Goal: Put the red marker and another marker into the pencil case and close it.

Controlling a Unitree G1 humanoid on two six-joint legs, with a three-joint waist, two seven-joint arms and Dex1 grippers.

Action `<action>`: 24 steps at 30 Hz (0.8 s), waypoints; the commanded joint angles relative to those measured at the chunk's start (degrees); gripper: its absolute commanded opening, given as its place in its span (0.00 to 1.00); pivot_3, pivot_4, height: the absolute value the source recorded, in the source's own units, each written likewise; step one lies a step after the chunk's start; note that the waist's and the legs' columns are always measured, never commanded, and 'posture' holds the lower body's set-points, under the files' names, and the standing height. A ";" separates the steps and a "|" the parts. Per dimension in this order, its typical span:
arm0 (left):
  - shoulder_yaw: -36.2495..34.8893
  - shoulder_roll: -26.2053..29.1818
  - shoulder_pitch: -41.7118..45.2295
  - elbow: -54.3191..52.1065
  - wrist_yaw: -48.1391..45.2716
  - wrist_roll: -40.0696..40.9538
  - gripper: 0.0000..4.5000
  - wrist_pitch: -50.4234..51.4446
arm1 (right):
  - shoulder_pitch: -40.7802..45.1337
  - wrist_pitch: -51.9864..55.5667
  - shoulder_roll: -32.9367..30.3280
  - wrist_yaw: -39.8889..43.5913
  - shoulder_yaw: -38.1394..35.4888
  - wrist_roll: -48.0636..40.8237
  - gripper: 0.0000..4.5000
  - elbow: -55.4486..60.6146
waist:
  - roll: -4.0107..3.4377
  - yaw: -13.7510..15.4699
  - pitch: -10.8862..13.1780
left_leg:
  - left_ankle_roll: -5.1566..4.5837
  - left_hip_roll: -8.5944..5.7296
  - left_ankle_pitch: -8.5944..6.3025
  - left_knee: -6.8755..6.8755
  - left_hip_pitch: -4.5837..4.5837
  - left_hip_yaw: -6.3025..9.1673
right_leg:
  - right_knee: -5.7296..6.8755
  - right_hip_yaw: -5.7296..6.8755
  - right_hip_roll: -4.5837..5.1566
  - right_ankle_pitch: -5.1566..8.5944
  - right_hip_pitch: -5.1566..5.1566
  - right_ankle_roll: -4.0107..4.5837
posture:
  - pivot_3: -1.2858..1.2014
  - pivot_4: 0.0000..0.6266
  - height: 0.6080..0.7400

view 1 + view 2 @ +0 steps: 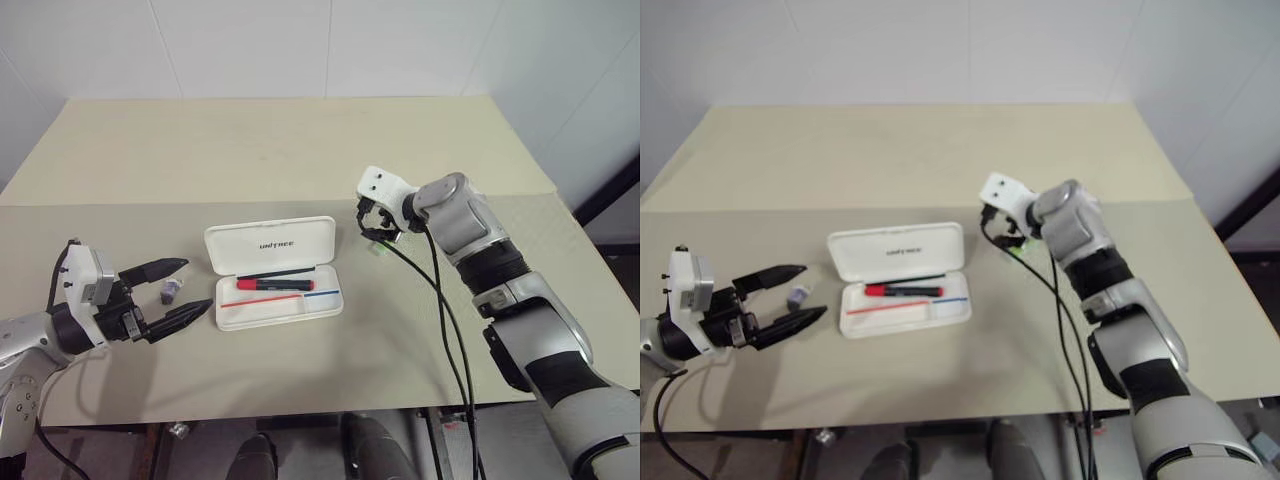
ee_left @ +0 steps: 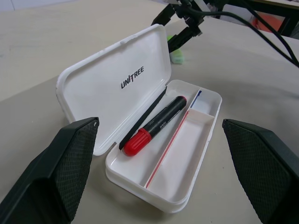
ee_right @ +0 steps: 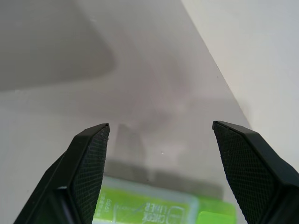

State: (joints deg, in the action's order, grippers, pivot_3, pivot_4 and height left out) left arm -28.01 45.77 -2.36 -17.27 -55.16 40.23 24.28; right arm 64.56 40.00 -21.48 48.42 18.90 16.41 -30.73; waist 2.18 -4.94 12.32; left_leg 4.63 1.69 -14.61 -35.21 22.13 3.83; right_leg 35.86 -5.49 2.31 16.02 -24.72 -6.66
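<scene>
Red marker [image 2: 156, 125] is already lying in the open pencil case [image 1: 273, 273], next to a thin black pen, so half the loading looks done; second marker and lid closing are left. Right gripper [image 1: 378, 225] hangs wide open and empty directly over a green marker [image 3: 149, 210] on the table [image 1: 300, 150], case off to its side. Left gripper [image 1: 165, 293] is also fully open, holding nothing, aimed at the case just ahead of its fingertips.
</scene>
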 commanded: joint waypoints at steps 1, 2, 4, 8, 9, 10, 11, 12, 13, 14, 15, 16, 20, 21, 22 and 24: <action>-0.12 -0.10 0.87 -0.11 -0.60 0.10 1.00 -1.28 | -0.74 6.72 1.43 -4.10 -4.66 -2.25 1.00 6.76 | 0.00 0.04 0.00 | 0.00 0.00 0.00 0.00 0.00 0.00 | 0.00 0.00 0.00 0.00 0.00 0.00 | 0.52 0.24 1.00; -0.07 -0.08 0.95 -0.01 -0.67 0.09 1.00 -1.32 | -1.18 8.62 2.06 -5.60 -6.08 -2.86 1.00 8.25 | 0.00 0.05 0.00 | 0.00 0.00 0.00 -0.01 0.01 0.00 | 0.00 -0.01 0.00 -0.01 0.00 -0.01 | 0.52 0.24 1.00; 0.01 -0.08 1.06 0.04 -0.74 0.08 1.00 -1.31 | -1.94 11.87 3.33 -8.83 -9.02 -4.08 1.00 11.20 | 0.00 0.12 0.00 | 0.00 0.00 0.00 -0.01 0.02 0.00 | 0.01 0.00 0.00 -0.01 0.00 -0.01 | 0.52 0.24 1.00; 0.41 -0.16 1.38 0.23 -0.96 -0.01 1.00 -1.30 | -3.65 16.66 6.20 -14.71 -14.28 -6.57 1.00 18.08 | 0.00 0.12 0.00 | 0.00 0.00 0.00 -0.01 0.02 0.00 | 0.00 0.00 0.00 -0.01 0.00 -0.01 | 0.52 0.24 1.00; 0.57 -0.18 1.48 0.35 -1.02 -0.04 1.00 -1.35 | -4.46 17.56 7.05 -16.43 -15.42 -6.92 1.00 20.27 | 0.01 0.10 -0.01 | 0.00 0.00 0.00 -0.01 0.02 0.00 | 0.00 0.00 0.00 -0.01 0.00 -0.01 | 0.52 0.24 1.00; 0.75 -0.19 1.63 0.48 -1.06 -0.08 1.00 -1.38 | -5.65 17.78 7.58 -17.81 -15.74 -6.97 1.00 22.64 | 0.01 0.10 -0.01 | 0.00 0.00 0.00 0.00 0.02 0.00 | 0.00 0.00 0.00 -0.01 0.00 -0.01 | 0.52 0.24 1.00; 0.95 -0.22 1.80 0.57 -1.09 -0.08 1.00 -1.36 | -7.20 18.26 8.19 -19.44 -15.71 -6.60 1.00 25.16 | 0.01 0.12 -0.01 | 0.00 0.00 0.00 0.00 0.02 0.00 | 0.00 0.00 0.00 -0.01 0.00 -0.01 | 0.52 0.24 1.00; 1.16 -0.25 2.03 0.73 -1.15 -0.12 1.00 -1.39 | -8.84 19.17 8.68 -20.66 -15.13 -6.19 1.00 27.64 | 0.01 0.12 -0.01 | 0.00 0.00 0.00 0.00 0.03 0.00 | 0.00 0.00 0.00 -0.01 -0.01 -0.01 | 0.52 0.24 1.00; 1.37 -0.27 2.28 0.86 -1.14 -0.16 1.00 -1.37 | -10.03 20.41 9.25 -21.89 -14.89 -5.98 1.00 29.51 | 0.01 0.14 -0.01 | 0.00 0.00 0.00 0.00 0.03 0.00 | 0.00 0.00 0.00 -0.01 -0.01 -0.01 | 0.52 0.24 1.00; 1.55 -0.29 2.48 0.99 -1.17 -0.20 1.00 -1.38 | -11.02 21.80 10.01 -23.28 -14.87 -5.89 1.00 31.20 | 0.01 0.13 -0.01 | 0.00 0.00 0.00 0.00 0.04 0.00 | 0.00 0.00 0.01 -0.01 -0.01 -0.01 | 0.52 0.24 1.00; 1.73 -0.30 2.66 1.14 -1.25 -0.26 1.00 -1.43 | -11.78 23.35 10.80 -24.49 -14.82 -5.85 1.00 32.55 | 0.01 0.12 -0.01 | 0.00 -0.01 0.00 -0.01 0.04 -0.01 | 0.00 -0.02 0.01 -0.01 -0.01 -0.02 | 0.52 0.24 1.00; 1.89 -0.29 2.84 1.26 -1.28 -0.27 1.00 -1.44 | -12.16 25.45 11.87 -26.02 -15.40 -5.88 1.00 33.42 | 0.01 0.04 -0.01 | 0.00 -0.02 0.00 -0.01 0.04 -0.01 | 0.01 -0.03 0.01 -0.01 -0.01 -0.02 | 0.52 0.24 1.00; 2.44 -0.30 3.38 1.58 -1.61 -0.02 1.00 -1.66 | -13.51 31.05 15.19 -32.55 -17.02 -5.04 1.00 35.81 | 0.00 0.10 -0.01 | -0.03 -0.01 0.02 -0.01 0.02 0.00 | 0.09 -0.02 -0.01 -0.01 -0.06 -0.02 | 0.52 0.24 1.00; 2.51 -0.28 3.48 1.71 -1.71 -0.01 1.00 -1.73 | -13.87 32.00 15.61 -33.66 -17.04 -4.98 1.00 36.59 | 0.00 0.12 -0.01 | -0.03 -0.01 0.02 -0.01 0.03 0.00 | 0.08 -0.02 0.00 -0.01 -0.06 -0.02 | 0.52 0.24 1.00; 2.56 -0.21 3.57 1.91 -1.86 -0.04 1.00 -1.81 | -14.03 33.24 16.29 -34.84 -17.52 -5.07 1.00 37.23 | 0.01 0.13 -0.01 | -0.03 -0.01 0.02 -0.01 0.03 0.00 | 0.08 -0.02 0.00 -0.01 -0.04 -0.02 | 0.52 0.24 1.00; 2.61 -0.06 3.65 2.19 -2.11 -0.11 1.00 -1.93 | -14.28 35.03 18.10 -37.96 -19.34 -4.88 1.00 38.48 | 0.00 0.15 -0.01 | -0.03 -0.01 0.02 -0.01 0.04 0.00 | 0.04 -0.02 0.01 -0.01 -0.04 -0.02 | 0.52 0.24 1.00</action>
State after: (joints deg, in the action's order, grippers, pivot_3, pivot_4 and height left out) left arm -24.65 45.62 0.83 -14.89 -56.80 40.09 23.46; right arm 50.24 73.67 -4.36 13.42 1.51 11.00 4.28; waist 2.18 -4.78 12.31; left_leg 4.59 1.68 -14.59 -35.22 22.17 3.83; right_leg 35.90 -5.51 2.32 16.01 -24.76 -6.68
